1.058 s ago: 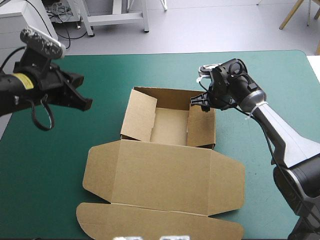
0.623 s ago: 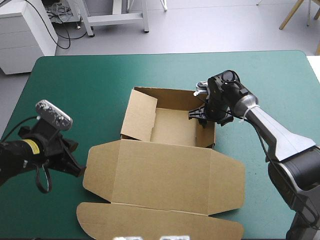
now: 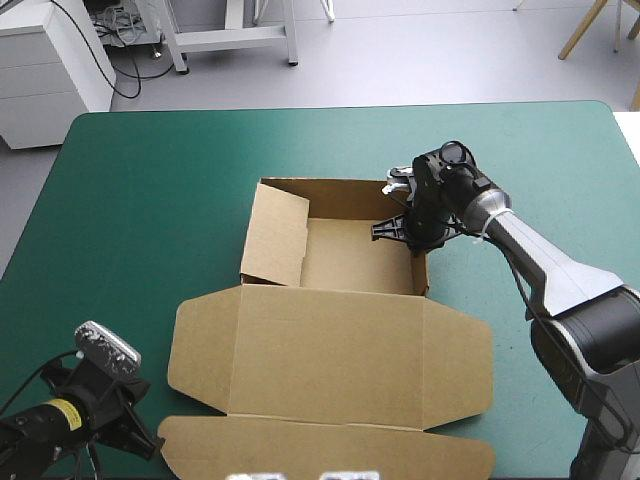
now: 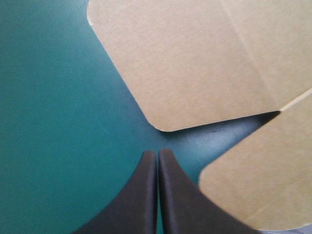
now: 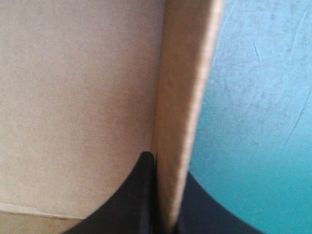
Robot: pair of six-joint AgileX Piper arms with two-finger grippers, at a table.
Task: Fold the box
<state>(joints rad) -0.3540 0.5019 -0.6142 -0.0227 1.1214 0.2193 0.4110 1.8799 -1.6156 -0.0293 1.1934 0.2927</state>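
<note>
The left end effector (image 3: 150, 442) is now low at the near-left corner of the table (image 3: 150, 200), just beside the near-left corner of the lid (image 3: 330, 350). Earlier it is high over the far left side, and just before it is beside the lid's left flap. The right end effector (image 3: 410, 235) has come from the far right corner of the box (image 3: 345, 255) a little along the right wall (image 5: 180, 97), and now it pinches this wall, one finger inside and one outside. The wall leans into the tray earlier; now it stands upright. The tray has shifted slightly to the left.
</note>
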